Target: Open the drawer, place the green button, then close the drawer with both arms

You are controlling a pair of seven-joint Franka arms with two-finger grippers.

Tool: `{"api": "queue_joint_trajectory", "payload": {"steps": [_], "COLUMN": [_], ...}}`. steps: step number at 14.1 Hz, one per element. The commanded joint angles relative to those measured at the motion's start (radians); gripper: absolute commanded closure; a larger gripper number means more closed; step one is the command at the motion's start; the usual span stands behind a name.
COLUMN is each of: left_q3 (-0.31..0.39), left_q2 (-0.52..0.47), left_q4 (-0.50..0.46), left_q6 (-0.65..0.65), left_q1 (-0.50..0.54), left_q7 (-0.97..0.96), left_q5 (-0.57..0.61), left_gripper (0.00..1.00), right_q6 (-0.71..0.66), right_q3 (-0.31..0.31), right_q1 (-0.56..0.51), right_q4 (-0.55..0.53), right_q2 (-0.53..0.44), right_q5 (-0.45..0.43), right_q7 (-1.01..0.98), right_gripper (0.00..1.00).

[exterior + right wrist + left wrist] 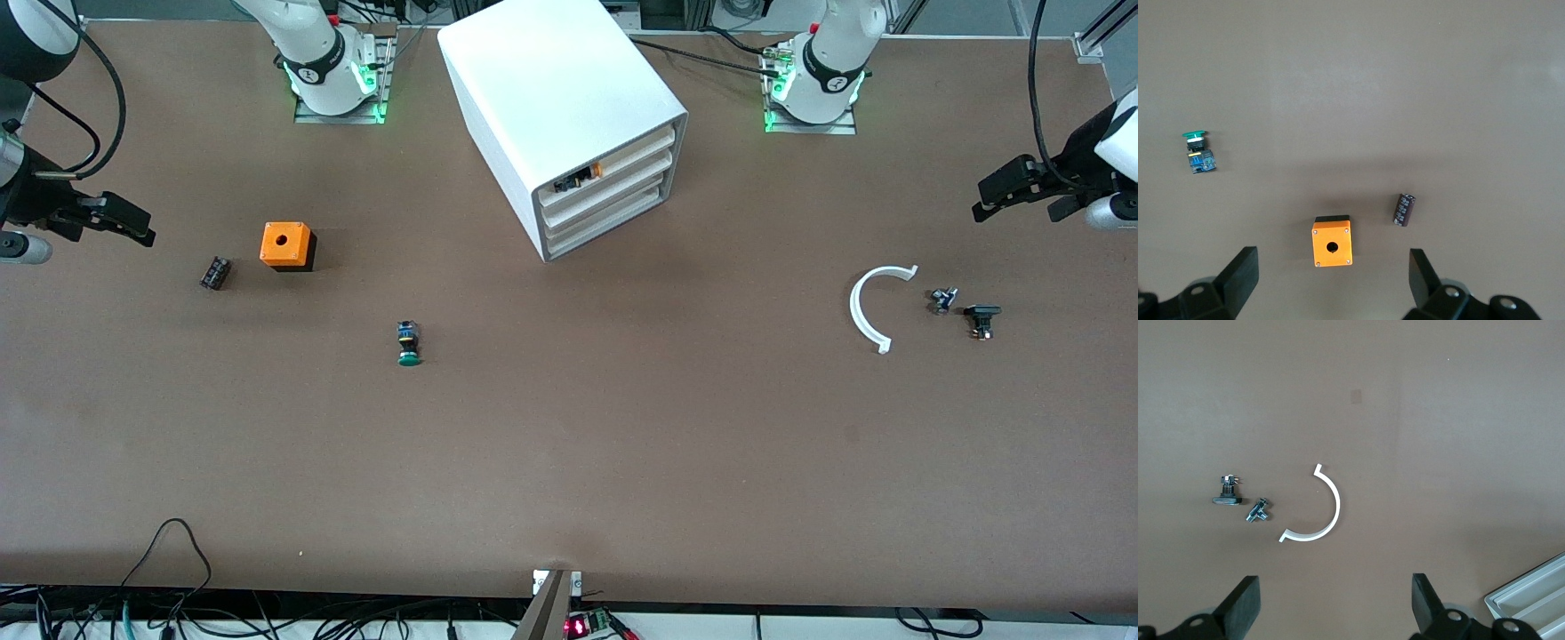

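Observation:
The white cabinet [560, 98] stands at the middle of the table near the arms' bases. Its lowest tier, the drawer [613, 224], sits flush and shut. A corner of the cabinet's drawer fronts shows in the left wrist view [1533, 600]. The button [409, 343], green cap and blue-black body, lies on its side on the table, nearer the front camera than the cabinet; it also shows in the right wrist view [1198, 152]. My left gripper [1015, 206] [1336, 607] hangs open and empty over the left arm's end. My right gripper [102, 227] [1331, 283] hangs open and empty over the right arm's end.
An orange cube with a hole [286, 244] and a small black cylinder [215, 272] lie toward the right arm's end. A white arc [867, 311], a small metal part [942, 300] and a black part [981, 318] lie toward the left arm's end. An upper tier shows an orange-black piece [578, 178].

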Motion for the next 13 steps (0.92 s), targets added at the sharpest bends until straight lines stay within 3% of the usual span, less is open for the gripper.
{"api": "queue_joint_trajectory", "payload": {"steps": [1,8,13], "left_q3": [0.001,0.001,0.0], "left_q2": [0.012,0.026,0.032], "left_q4": [0.024,0.05,0.053], "left_q6": [-0.014,-0.018,-0.018], "left_q1": [0.007,0.007,0.004], "left_q7": [0.028,0.026,0.028], "left_q5": [-0.018,-0.018,-0.02], "left_gripper": [0.0,0.0,0.0], "right_q6": [-0.016,-0.015,-0.001], "right_q3": [-0.003,-0.003,0.008], "right_q1": [-0.002,-0.002,0.038], "right_q4": [0.001,0.001,0.003], "right_q2": [-0.009,-0.004,0.054], "right_q5": [0.013,0.021,0.031], "right_q7": [-0.015,-0.014,0.003], "right_gripper": [0.0,0.0,0.0]}}
